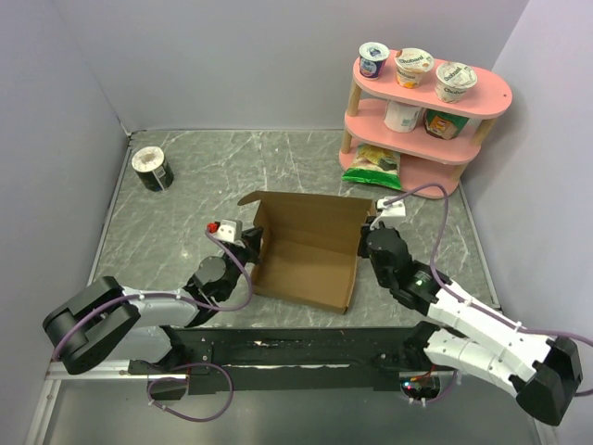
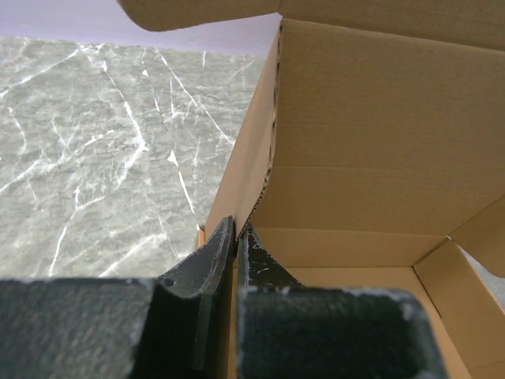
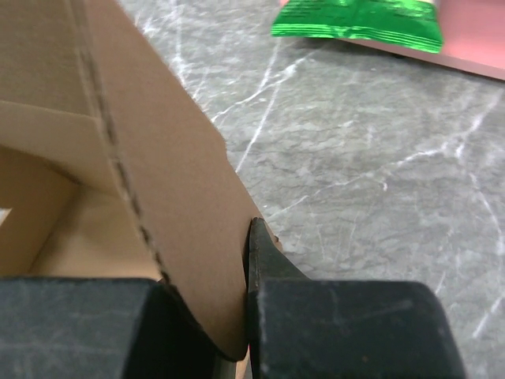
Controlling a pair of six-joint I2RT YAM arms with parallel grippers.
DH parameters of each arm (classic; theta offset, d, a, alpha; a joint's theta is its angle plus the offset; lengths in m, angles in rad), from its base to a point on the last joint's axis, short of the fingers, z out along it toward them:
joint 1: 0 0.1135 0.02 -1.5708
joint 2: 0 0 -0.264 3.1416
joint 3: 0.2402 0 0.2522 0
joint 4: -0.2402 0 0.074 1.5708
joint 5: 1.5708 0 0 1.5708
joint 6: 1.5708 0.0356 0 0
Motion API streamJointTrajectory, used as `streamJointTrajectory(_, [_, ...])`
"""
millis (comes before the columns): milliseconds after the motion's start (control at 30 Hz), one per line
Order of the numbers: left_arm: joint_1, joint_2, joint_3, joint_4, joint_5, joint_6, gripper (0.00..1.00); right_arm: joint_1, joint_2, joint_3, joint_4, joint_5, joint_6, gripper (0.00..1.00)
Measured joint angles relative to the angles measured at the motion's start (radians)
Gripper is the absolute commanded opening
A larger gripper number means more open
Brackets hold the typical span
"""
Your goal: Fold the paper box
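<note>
The paper box [image 1: 310,250] is plain brown cardboard, standing open-topped in the middle of the table with its back wall upright. My left gripper [image 1: 252,243] is at the box's left wall. In the left wrist view the left gripper [image 2: 237,230] is shut on that wall's edge, one finger [image 2: 207,260] outside and the other inside the paper box [image 2: 371,142]. My right gripper [image 1: 369,243] is at the right wall. In the right wrist view the right gripper [image 3: 241,257] pinches the paper box's side flap [image 3: 170,158]. Both fingers show, with the cardboard between them.
A pink three-tier shelf [image 1: 486,93] with yogurt cups stands at the back right, with a green packet [image 1: 375,165] at its foot, also seen as the green packet [image 3: 355,20] in the right wrist view. A dark cup [image 1: 151,169] lies at the back left. Purple walls enclose the marble table [image 1: 204,185].
</note>
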Motion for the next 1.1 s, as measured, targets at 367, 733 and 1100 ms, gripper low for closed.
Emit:
streamJointTrajectory(367, [-0.029,0.007,-0.033,0.045,-0.035,-0.042,0.04,0.105,0.135,0.072,-0.043,0.248,0.137,0.08])
streamJointTrajectory(733, [-0.055,0.034,-0.043,0.082,-0.073,-0.081,0.03,0.183,0.136,0.043,-0.063,0.363,0.24,0.08])
streamJointTrajectory(1100, [-0.061,0.035,-0.058,0.084,-0.085,-0.113,0.03,0.218,0.176,0.031,-0.056,0.463,0.375,0.06])
